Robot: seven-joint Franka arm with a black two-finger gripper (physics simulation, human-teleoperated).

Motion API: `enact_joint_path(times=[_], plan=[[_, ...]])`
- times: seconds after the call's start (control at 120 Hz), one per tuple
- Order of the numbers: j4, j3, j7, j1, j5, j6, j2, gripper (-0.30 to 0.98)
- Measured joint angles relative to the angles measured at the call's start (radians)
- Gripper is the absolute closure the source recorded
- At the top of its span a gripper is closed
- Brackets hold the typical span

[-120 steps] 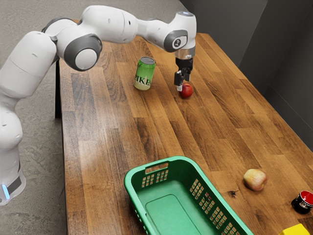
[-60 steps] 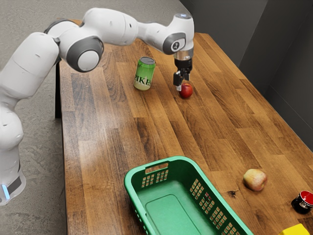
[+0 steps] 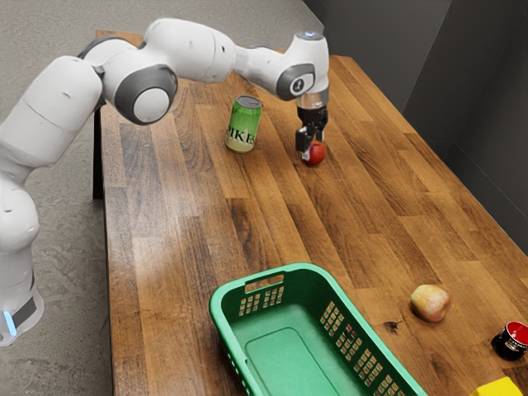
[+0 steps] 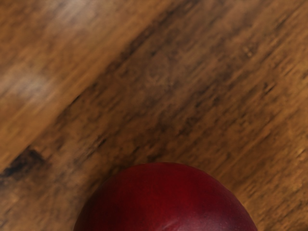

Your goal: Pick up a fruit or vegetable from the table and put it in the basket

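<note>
In the exterior view my gripper (image 3: 313, 150) is down at a red round fruit (image 3: 315, 154) on the far part of the table, its fingers apart and straddling the fruit. One finger stands on the near side, hiding part of it; contact on both sides cannot be made out. The wrist view has the dark red fruit (image 4: 166, 202) large, just under my hand. A green basket (image 3: 309, 272) with slotted walls stands at the near end, nothing in its visible part. A yellowish-red fruit (image 3: 431, 303) lies beside it.
A green can (image 3: 244, 124) stands upright close to my gripper, toward the exterior view's left. Nearer the camera than the yellowish fruit, toward the exterior view's right, are a small black-and-red cup (image 3: 511, 341) and a yellow object (image 3: 500, 388). The wooden table (image 3: 247, 214) lies between fruit and basket.
My hand has come down a little, and the fingers now reach lower around the red fruit. The fruit, can and basket have not moved.
</note>
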Motion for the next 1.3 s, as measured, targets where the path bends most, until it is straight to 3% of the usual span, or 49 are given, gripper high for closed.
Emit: enact_joint_path(times=[0.075,0.217,0.317,0.592,0.667,0.8,0.992,1.158,1.3], plan=[[-0.001,0.0,0.002,0.0,-0.009,0.003,0.008,0.01],[0.001,0.0,-0.009,-0.002,-0.019,0.008,0.002,0.29],[0.001,-0.001,-0.017,-0.002,-0.025,0.008,0.0,0.4],[-0.002,0.0,-0.036,-0.008,-0.03,0.003,-0.04,0.49],[-0.077,0.001,-0.046,-0.029,-0.028,0.0,-0.15,0.5],[-0.347,-0.001,-0.076,-0.099,-0.03,-0.01,-0.438,0.51],[-0.563,0.002,-0.131,-0.29,-0.049,-0.039,-0.723,0.51],[-0.615,-0.005,-0.173,-0.446,-0.063,-0.067,-0.829,0.5],[-0.62,-0.076,-0.201,-0.527,-0.102,-0.082,-0.853,0.52]])
